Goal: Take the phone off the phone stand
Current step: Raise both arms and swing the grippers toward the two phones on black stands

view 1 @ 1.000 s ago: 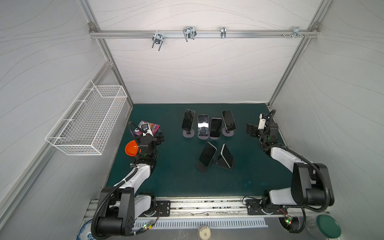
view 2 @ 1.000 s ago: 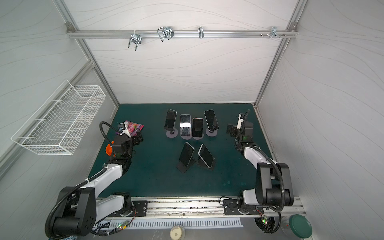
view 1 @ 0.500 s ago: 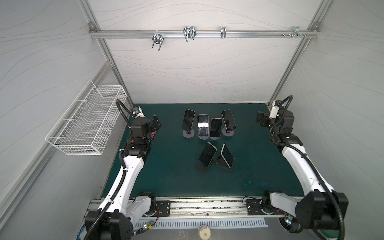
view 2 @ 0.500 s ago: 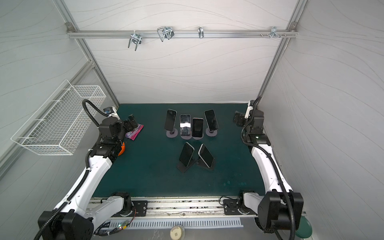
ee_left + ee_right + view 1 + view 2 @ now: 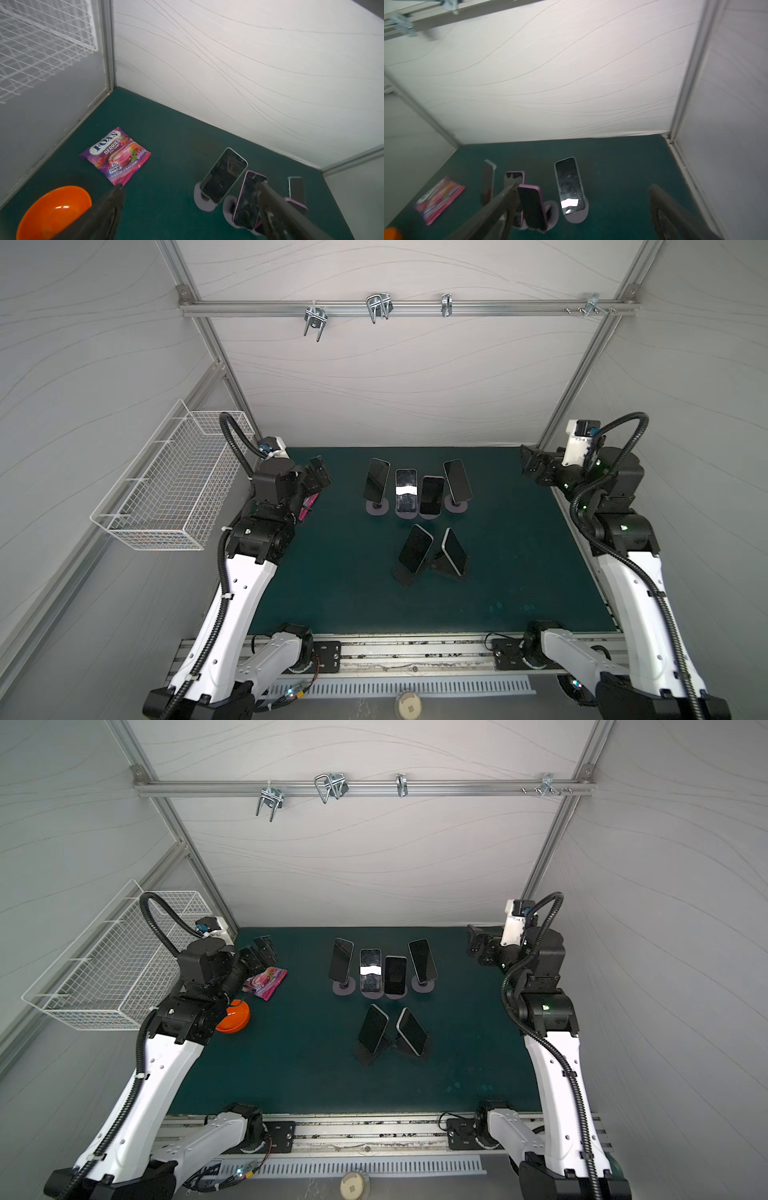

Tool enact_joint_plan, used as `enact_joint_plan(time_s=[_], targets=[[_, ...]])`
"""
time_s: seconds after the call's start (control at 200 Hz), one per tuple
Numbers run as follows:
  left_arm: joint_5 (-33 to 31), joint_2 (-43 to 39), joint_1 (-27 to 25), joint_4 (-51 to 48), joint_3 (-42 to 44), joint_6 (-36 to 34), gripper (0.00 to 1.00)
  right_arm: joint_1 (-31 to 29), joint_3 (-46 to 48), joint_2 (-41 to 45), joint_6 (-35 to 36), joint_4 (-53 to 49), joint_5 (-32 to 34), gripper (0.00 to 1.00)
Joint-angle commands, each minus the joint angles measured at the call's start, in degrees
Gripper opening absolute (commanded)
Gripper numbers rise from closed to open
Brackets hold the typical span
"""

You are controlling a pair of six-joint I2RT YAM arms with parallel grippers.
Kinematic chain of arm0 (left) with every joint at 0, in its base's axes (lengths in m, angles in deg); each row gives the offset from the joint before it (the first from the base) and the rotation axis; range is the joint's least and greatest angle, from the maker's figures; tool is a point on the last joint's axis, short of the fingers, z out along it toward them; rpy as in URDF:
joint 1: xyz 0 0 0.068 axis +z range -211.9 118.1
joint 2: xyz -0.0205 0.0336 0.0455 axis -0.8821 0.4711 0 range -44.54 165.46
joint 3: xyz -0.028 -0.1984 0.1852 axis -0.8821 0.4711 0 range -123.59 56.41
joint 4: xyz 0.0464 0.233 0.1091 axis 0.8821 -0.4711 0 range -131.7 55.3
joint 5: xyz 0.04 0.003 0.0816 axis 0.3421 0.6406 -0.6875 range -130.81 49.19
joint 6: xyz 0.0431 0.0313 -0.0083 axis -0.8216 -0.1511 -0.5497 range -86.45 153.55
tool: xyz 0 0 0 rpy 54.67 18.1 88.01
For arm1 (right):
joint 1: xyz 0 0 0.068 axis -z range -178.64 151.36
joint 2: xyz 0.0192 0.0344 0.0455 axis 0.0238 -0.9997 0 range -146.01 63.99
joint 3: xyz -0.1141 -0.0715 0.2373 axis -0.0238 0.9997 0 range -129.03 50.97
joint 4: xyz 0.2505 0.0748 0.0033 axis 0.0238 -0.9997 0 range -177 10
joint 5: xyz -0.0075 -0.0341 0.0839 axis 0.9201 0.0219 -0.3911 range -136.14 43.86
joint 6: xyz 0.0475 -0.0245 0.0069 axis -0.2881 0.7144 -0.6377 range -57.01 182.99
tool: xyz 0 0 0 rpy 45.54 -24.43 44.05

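Your left pincer (image 5: 319,475) and right pincer (image 5: 531,462) hang wide open and empty. Six phones (image 5: 415,548) stand between them, well apart from both. Take the phone (image 5: 457,482) nearest the right pincer: grip its long edges and lift it clear of its stand (image 5: 452,507) without tipping neighbours. The mat (image 5: 332,605) is flat and green. A bag (image 5: 266,982) and bowl (image 5: 235,1017) lie near the left pincer. White walls (image 5: 415,385) stand close.

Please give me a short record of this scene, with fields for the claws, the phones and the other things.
left claw: open, empty, near the candy bag
right claw: open, empty, by the far right corner
phones: six, each on a stand; four behind, two in front
other things: orange bowl, wire basket
task state: no phone taken off yet
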Motion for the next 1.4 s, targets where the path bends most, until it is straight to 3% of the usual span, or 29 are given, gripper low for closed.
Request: enact_joint_plan(time_s=[0.0, 0.125, 0.325, 0.61, 0.81, 1.08, 1.21, 1.395], targets=[[1.16, -1.50, -3.44, -4.70, -2.29, 0.81, 0.99, -2.44, -2.11, 2.12, -3.56, -6.66, -10.10, 0.97], [3.80, -3.21, -6.98, -7.36, -2.34, 2.27, 0.97, -5.01, -3.12, 4.02, -6.58, -12.57, -15.94, 0.89], [10.99, -5.34, -13.04, -11.23, -0.73, 0.82, 0.94, -12.02, -3.17, 6.61, -11.94, -22.55, -18.94, 0.78], [16.35, -8.25, -16.11, -13.33, 3.12, -4.40, 0.93, -30.62, -1.22, 8.61, -16.96, -32.98, -10.46, 0.75], [24.80, -9.23, -16.15, -13.75, 4.23, -10.55, 0.94, -37.93, -1.26, 6.91, -15.49, -33.91, -8.44, 0.75], [33.33, -14.13, -16.27, -12.16, 10.62, -19.51, 0.99, -40.26, 1.68, 4.37, -6.44, -32.88, -5.69, 0.79], [34.05, -16.09, -16.32, -10.24, 15.38, -21.39, 0.99, -40.21, 1.94, 4.31, -8.17, -32.94, -1.25, 0.78], [37.50, -17.08, -16.47, -4.18, 21.74, -19.92, 0.98, -40.28, 4.64, 5.13, -10.64, -30.46, -2.82, 0.76]])
